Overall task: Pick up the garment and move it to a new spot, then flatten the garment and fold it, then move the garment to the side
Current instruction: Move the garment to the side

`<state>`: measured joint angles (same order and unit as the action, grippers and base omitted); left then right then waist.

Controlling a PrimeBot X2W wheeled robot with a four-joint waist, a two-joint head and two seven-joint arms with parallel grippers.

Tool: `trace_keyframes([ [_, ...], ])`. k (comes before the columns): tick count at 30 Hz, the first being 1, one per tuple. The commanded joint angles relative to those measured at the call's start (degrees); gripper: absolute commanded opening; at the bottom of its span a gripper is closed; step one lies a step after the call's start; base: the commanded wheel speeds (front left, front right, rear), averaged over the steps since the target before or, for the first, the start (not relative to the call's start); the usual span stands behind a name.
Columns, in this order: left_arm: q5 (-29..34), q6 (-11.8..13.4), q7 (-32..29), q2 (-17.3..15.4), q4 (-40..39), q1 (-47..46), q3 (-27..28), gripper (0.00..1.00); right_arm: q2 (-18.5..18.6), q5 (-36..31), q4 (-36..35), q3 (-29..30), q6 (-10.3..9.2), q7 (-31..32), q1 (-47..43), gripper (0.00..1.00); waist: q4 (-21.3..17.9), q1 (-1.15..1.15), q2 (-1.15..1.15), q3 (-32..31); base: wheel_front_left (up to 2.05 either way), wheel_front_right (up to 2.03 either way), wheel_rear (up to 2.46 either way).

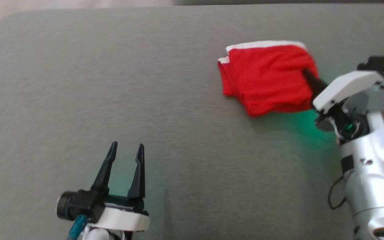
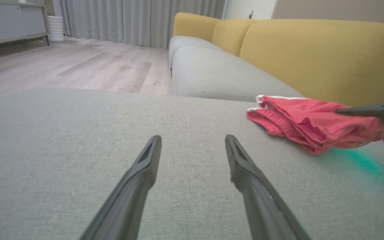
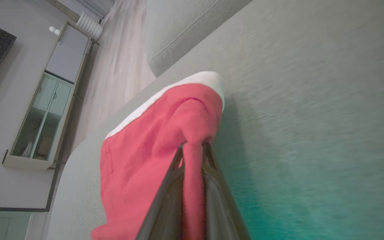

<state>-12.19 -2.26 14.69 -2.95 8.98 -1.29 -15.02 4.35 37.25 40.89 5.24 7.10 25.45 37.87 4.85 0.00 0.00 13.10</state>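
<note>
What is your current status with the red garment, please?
Left gripper open over grey surface. Right gripper shut on red garment edge. Garment folded, resting on surface. Sofa beyond far edge.

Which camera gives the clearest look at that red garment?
The head view: it looks down on nearly the whole folded red garment, white trim included. The left wrist view shows it side-on; the right wrist view shows one bunched part close up, pinched in the right gripper.
</note>
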Motion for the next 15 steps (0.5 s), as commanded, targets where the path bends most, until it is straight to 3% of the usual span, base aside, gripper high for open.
trace_keyframes([
  [1, 1.1, -0.5, 0.3, 0.0, -1.7, -2.9, 2.2, 1.00, 1.3, 0.0, -3.8, -2.0, 0.39, -0.6, 3.1, 0.00, -8.4, 0.00, 0.00, 2.3, 0.00, 0.00, 0.00],
  [6, 3.2, -2.4, 0.3, -0.1, -2.3, -5.9, 2.5, 1.00, 7.6, -3.9, -9.7, -4.5, 0.39, -2.8, 5.0, 0.00, -15.0, 0.00, 0.00, 6.0, 0.00, 0.00, 0.00],
  [15, 5.2, -4.1, 0.3, -0.2, -0.7, -10.0, -0.1, 1.00, 16.7, -9.7, -7.6, -0.2, 0.39, -2.0, 8.9, 0.00, -15.5, 0.00, 0.00, 9.5, 0.00, 0.00, 0.00],
])
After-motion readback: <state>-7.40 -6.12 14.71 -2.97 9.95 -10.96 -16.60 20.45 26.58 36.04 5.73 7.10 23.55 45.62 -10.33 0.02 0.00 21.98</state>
